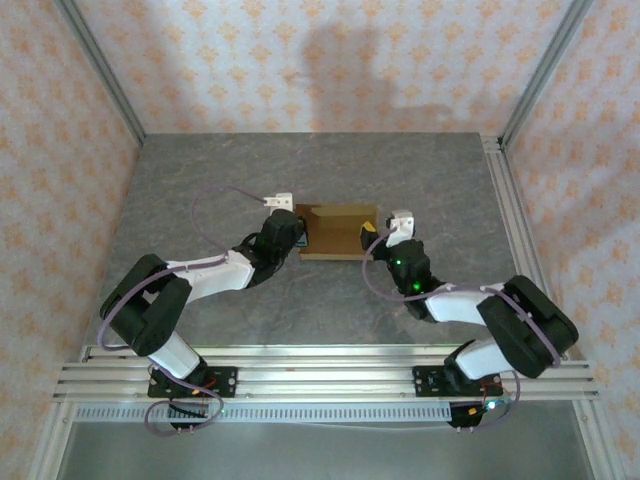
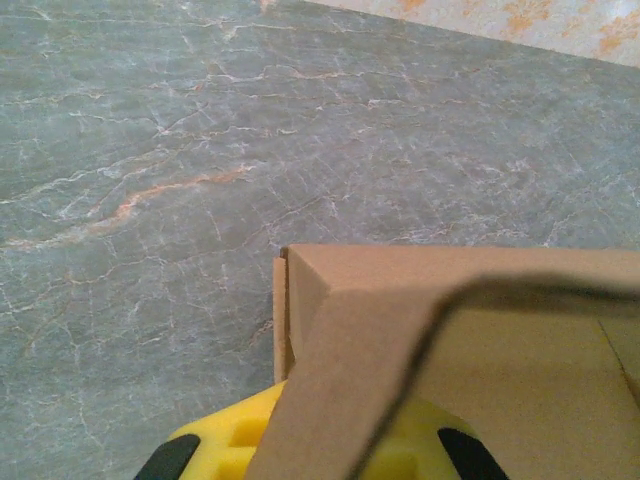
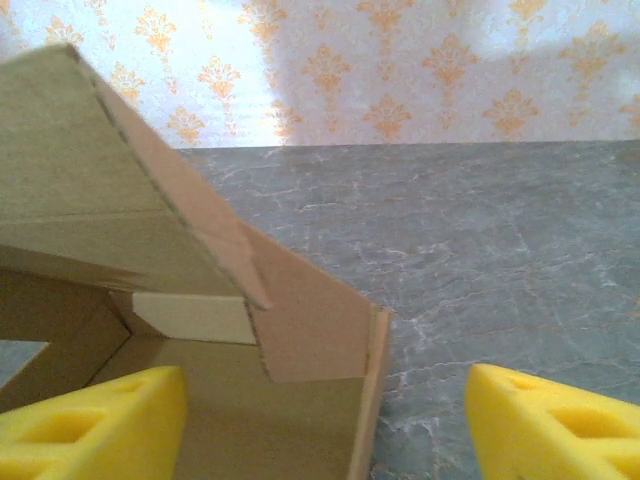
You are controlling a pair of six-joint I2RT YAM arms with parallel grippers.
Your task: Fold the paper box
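Note:
The paper box (image 1: 338, 230) is brown cardboard, partly folded, lying in the middle of the table between my two grippers. My left gripper (image 1: 298, 228) is at its left end. In the left wrist view a cardboard flap (image 2: 350, 380) runs up between the yellow pads (image 2: 235, 440), and the left gripper (image 2: 330, 445) is shut on it. My right gripper (image 1: 372, 236) is at the box's right end. In the right wrist view the right gripper (image 3: 325, 425) stands open, its yellow fingers (image 3: 560, 425) wide apart astride the box's side wall (image 3: 368, 400). A raised flap (image 3: 80, 190) leans over the box interior.
The grey marbled table top (image 1: 200, 180) spreads around the box on all sides. Aluminium posts and a rail (image 1: 505, 200) edge the table at the right. Patterned walls (image 1: 320, 60) close off the back and sides. Mounting rails (image 1: 320, 368) run along the near edge.

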